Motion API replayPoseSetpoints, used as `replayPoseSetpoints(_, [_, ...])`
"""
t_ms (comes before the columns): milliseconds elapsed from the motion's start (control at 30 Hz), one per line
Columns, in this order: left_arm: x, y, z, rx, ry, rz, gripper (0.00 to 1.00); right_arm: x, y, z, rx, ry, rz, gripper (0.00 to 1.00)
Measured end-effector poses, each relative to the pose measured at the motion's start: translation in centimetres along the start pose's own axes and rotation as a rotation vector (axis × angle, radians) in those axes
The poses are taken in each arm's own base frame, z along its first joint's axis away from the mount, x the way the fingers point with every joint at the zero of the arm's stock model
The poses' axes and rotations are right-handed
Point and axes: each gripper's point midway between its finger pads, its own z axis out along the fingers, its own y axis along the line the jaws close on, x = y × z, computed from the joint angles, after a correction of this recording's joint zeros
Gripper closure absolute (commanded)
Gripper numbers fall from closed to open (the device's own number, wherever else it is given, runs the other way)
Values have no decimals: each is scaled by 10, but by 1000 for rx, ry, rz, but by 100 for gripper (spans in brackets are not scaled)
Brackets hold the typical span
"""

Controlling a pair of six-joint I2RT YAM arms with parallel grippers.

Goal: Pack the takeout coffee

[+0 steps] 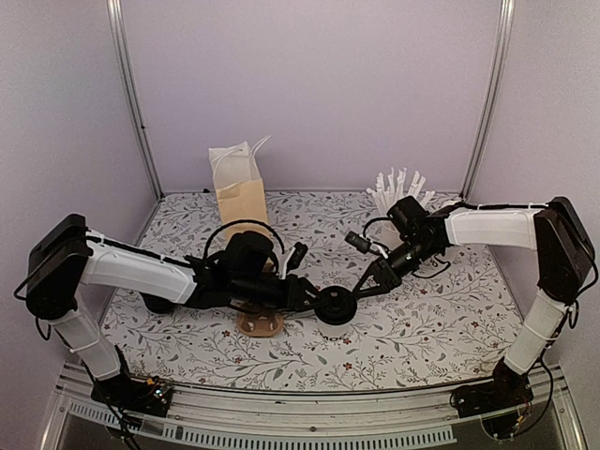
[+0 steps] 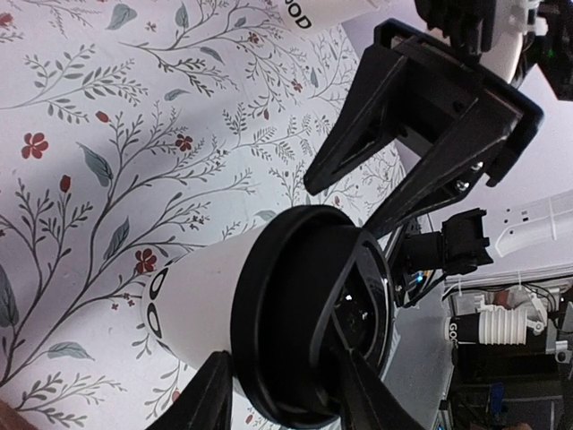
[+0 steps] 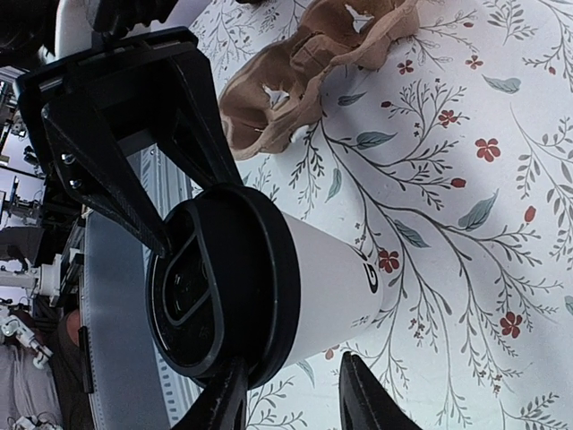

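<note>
A white paper cup with a black round plastic lid [image 1: 335, 305] stands mid-table on the floral-printed tablecloth [image 1: 422, 328]. A brown cardboard cup carrier [image 1: 260, 323] lies just to its left. Behind stand a brown paper bag [image 1: 239, 183] on the left and a white cup of straws [image 1: 398, 192] on the right.

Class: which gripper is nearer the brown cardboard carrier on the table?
Left. The left gripper is just past the carrier; the right gripper is farther, on the other side of the lidded cup.
</note>
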Motion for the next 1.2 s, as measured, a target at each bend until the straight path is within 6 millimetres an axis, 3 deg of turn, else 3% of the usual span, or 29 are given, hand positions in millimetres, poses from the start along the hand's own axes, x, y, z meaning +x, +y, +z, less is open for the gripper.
replayPoseSetpoints(133, [-2,3,0,1,0,-30,63,2,-2,4,-42,6,41,76])
replayPoseSetpoints(433, [1,14,2,55,14,-126,63,6,-3,10,-119,23,136,76])
replayPoseSetpoints(633, [-2,9,0,66,7,-108,59,5,-1,8,-119,29,135,70])
replayPoseSetpoints(900, [-15,11,-6,-50,-39,-29,49,-4,13,-8,-32,8,0,57])
replayPoseSetpoints(1067, [-20,13,-10,-102,-63,4,42,-14,29,-21,-31,-30,-71,54])
replayPoseSetpoints(1200, [-23,5,-9,-113,-69,34,41,-13,30,-21,-35,-27,-82,53])
